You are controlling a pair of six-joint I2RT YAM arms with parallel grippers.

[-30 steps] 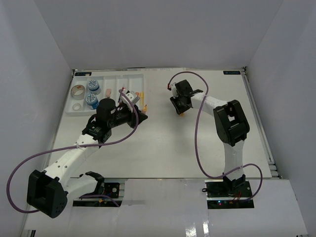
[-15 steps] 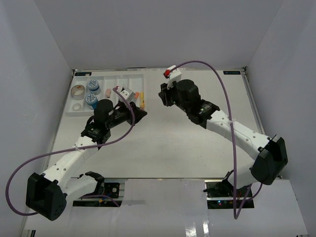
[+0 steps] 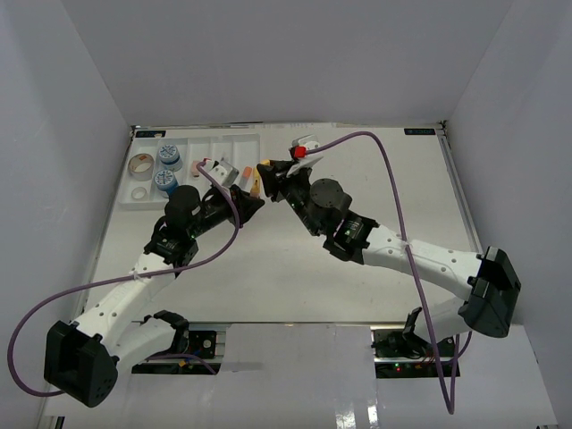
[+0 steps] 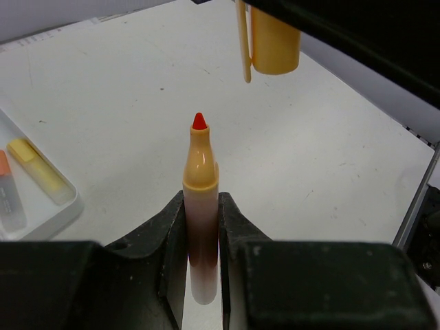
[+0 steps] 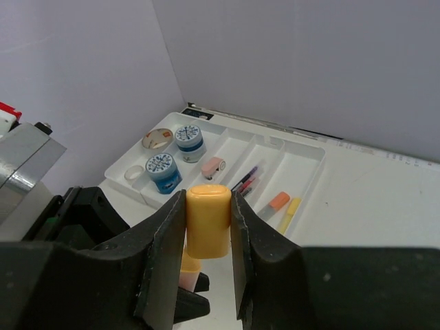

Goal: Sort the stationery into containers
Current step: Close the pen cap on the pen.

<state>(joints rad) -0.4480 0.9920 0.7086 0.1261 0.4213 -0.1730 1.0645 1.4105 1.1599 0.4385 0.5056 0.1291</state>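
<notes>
Snugly, marker [image 4: 200,168] in left tool [image 4: 201,206], cap [image 5: 207,210] in right tool [image 5: 208,230]

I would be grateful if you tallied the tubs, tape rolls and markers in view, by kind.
Tubs: 2
Tape rolls: 2
Markers: 3, two in the tray, one uncapped in the left gripper, its cap in the right gripper
Total: 7
</notes>
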